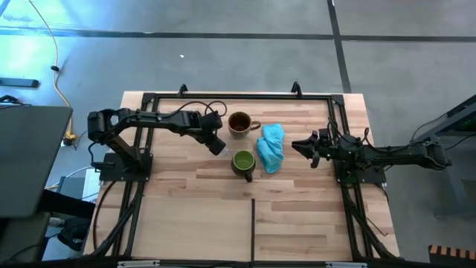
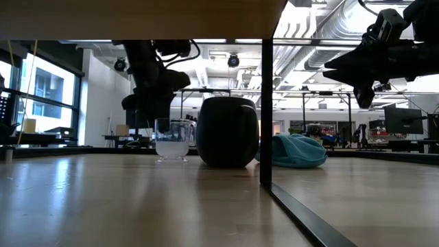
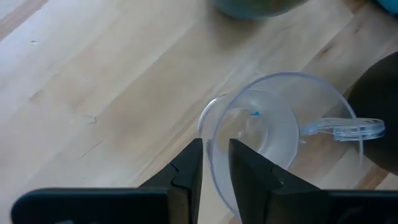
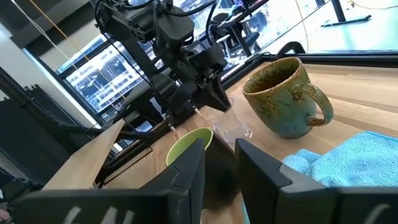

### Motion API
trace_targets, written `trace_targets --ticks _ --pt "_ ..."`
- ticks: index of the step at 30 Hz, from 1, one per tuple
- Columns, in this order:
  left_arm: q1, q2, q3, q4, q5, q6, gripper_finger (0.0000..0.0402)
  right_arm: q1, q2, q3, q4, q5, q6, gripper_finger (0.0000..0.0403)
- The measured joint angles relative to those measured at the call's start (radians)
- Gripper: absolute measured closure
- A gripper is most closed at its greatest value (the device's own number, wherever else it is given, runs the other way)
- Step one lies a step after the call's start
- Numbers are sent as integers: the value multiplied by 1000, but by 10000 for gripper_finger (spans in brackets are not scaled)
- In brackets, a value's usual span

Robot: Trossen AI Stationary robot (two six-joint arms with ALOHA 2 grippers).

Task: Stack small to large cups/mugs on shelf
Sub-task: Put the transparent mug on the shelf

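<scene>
Toward the bench's (image 1: 186, 223) far edge, near its middle, sits a cluster: brown mug (image 1: 239, 123), green mug (image 1: 243, 161) closer in, blue cloth (image 1: 271, 147) just beside both. Between the mugs and slightly left, barely visible from above, stands the clear cup (image 3: 267, 140), upright on the wood in the low view. Left end effector (image 3: 214, 163) hangs right at it, fingers (image 3: 186, 180) nearly pressed together with the cup's near wall in the slim gap between them; looks like a rim pinch, probably chosen because a thin wall offers the only easy purchase on so small a vessel. Firm contact not certain. Right end effector (image 4: 219, 162) waits raised near the bench's right edge, fingers slightly spread, pinching nothing, aimed at the green mug. No nesting yet; smallest cup likely first.
</scene>
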Motion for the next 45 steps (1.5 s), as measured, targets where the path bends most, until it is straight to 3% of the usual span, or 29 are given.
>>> trace_targets --ticks 6,20,34,45 --pt "-2 0 0 0 -1 8 395 0 0 0 -8 0 0 322" --pt "-2 -21 13 -75 45 49 399 0 0 0 -42 0 0 322" --pt "-2 -62 306 -387 27 271 401 0 0 0 -55 0 -9 322" --pt "-16 -84 449 -623 126 485 401 0 0 0 -56 0 0 322"
